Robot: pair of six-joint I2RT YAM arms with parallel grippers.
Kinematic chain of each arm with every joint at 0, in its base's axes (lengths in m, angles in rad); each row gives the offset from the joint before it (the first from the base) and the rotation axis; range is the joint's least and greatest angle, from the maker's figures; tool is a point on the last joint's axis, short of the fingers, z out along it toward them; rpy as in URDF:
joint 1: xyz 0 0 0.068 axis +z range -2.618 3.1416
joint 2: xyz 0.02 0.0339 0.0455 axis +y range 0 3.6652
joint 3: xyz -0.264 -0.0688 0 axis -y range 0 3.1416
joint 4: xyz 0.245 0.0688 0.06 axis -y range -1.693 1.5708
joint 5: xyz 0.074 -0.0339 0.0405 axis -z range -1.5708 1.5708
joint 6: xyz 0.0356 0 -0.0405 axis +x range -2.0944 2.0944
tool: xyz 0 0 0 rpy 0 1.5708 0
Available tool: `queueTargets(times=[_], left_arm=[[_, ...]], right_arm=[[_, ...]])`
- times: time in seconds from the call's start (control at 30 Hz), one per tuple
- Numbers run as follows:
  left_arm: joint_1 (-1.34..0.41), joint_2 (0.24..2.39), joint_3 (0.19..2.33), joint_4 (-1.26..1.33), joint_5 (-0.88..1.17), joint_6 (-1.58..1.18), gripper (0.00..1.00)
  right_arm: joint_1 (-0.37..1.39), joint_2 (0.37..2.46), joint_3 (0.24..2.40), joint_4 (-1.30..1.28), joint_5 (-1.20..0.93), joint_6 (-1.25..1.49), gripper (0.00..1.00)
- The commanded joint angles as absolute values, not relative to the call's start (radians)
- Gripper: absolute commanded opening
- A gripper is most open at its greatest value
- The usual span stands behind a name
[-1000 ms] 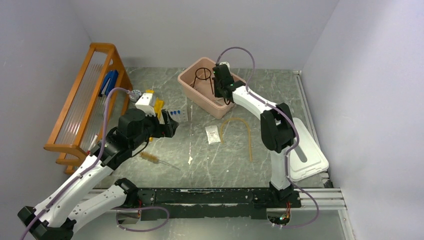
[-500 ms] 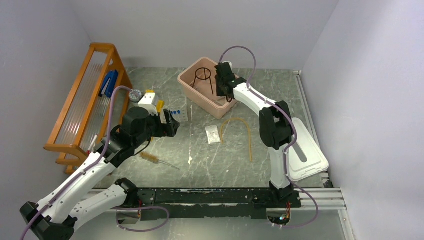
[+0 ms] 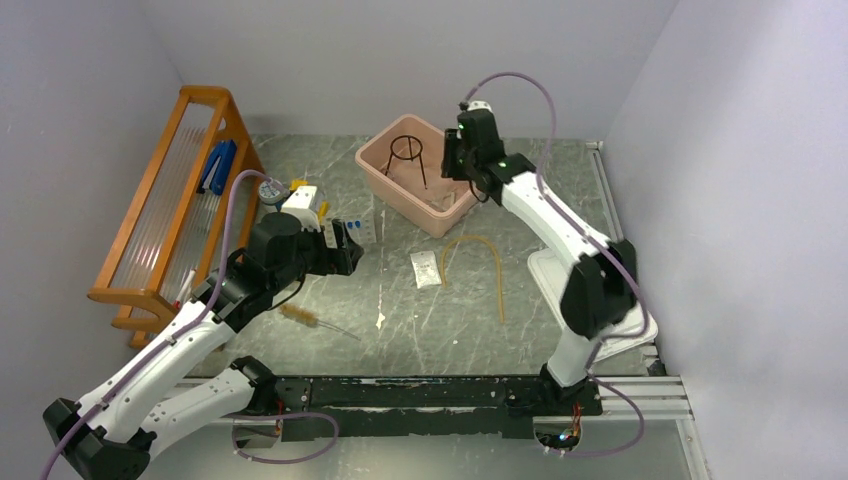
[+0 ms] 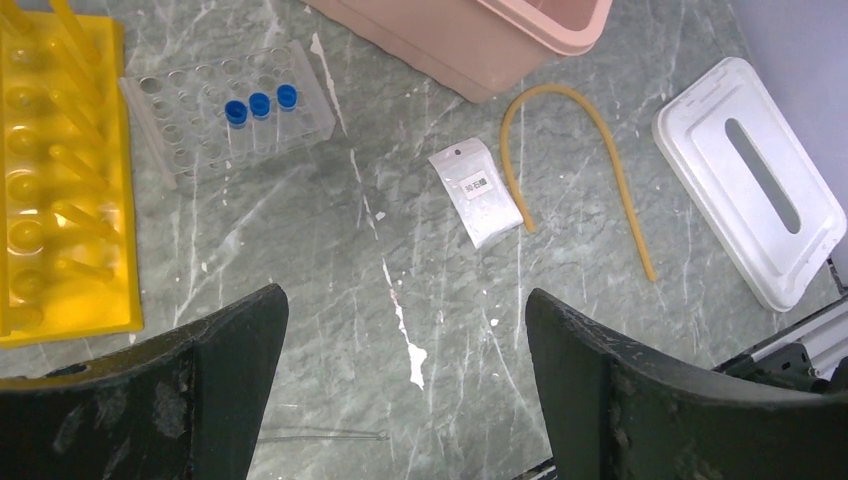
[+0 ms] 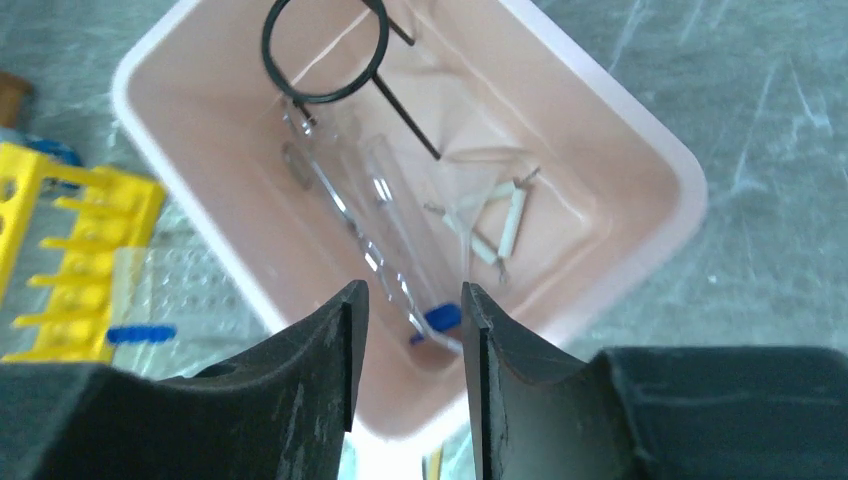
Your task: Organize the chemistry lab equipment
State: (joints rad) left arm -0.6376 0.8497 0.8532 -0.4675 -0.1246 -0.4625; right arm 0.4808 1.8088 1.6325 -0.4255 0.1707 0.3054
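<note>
Pink plastic tub [image 5: 610, 150] lies straight below the right jaws, which stand partly apart and grip nothing. Down through their gap shows a blue-capped clear tube [image 5: 437, 318] on the tub floor. Ahead of these jaws in the tub stands the black wire tripod [image 5: 405, 117]. The white triangle [image 5: 512, 222] lies to their right. A shiny metal piece [image 5: 335, 195], perhaps the tongs, lies beside the glass to their left. The tub's walls ring all of this.

The left jaws are spread wide over bare grey-green desk [image 4: 330, 260], holding nothing. Ahead and to their left lies the yellow tube rack [image 4: 60, 200]. Just beside it is a clear rack [image 4: 190, 95] with three blue-capped tubes [image 4: 260, 103] upright in it. Straight ahead lies a small plastic bag [image 4: 480, 195], flat on the desk. The tan rubber tubing [image 4: 556, 91] curves in an arch just right of the bag, one end touching it. Beyond both is the tub's near wall. Far to the right lies the white lid [image 4: 720, 170], partly under the right arm [image 3: 585, 270].

Behind the left jaws, towards the arm bases, the brown-bristle brush [image 3: 300, 316] lies on the desk beside the left arm [image 3: 190, 335]. An orange wooden rack [image 3: 205, 97] runs along the left wall, well apart from both jaws, with a blue item [image 3: 218, 165] on it that I cannot identify.
</note>
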Motion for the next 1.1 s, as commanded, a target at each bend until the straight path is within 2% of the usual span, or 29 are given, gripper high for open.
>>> queueTargets(times=[0.0, 0.3, 0.43, 0.57, 0.6, 0.67, 0.83, 1.07], left_arm=[[-0.636, 0.831, 0.835, -0.404, -0.082, -0.445, 0.92], [-0.636, 0.835, 0.812, -0.379, -0.065, -0.445, 0.91], [-0.637, 0.841, 0.805, -0.381, -0.063, -0.458, 0.92], [-0.637, 0.855, 0.799, -0.376, -0.041, -0.475, 0.89], [-0.637, 0.858, 0.799, -0.374, -0.037, -0.477, 0.88], [-0.637, 0.861, 0.796, -0.364, -0.025, -0.481, 0.86], [-0.636, 0.871, 0.81, -0.375, -0.035, -0.498, 0.85], [-0.637, 0.865, 0.816, -0.392, -0.064, -0.5, 0.86]], right_arm=[[0.474, 1.618, 1.455, -0.401, 0.182, 0.375, 0.43], [0.472, 1.317, 1.109, -0.455, 0.442, 0.495, 0.45], [0.471, 1.257, 0.969, -0.437, 0.384, 0.535, 0.46], [0.489, 1.244, 0.856, -0.293, 0.047, 0.446, 0.41], [0.51, 1.246, 0.834, -0.258, 0.019, 0.451, 0.41], [0.577, 1.262, 0.812, -0.209, 0.051, 0.47, 0.41], [0.744, 1.353, 0.787, -0.1, 0.303, 0.509, 0.43], [0.782, 1.452, 0.704, 0.138, 0.389, 0.469, 0.45]])
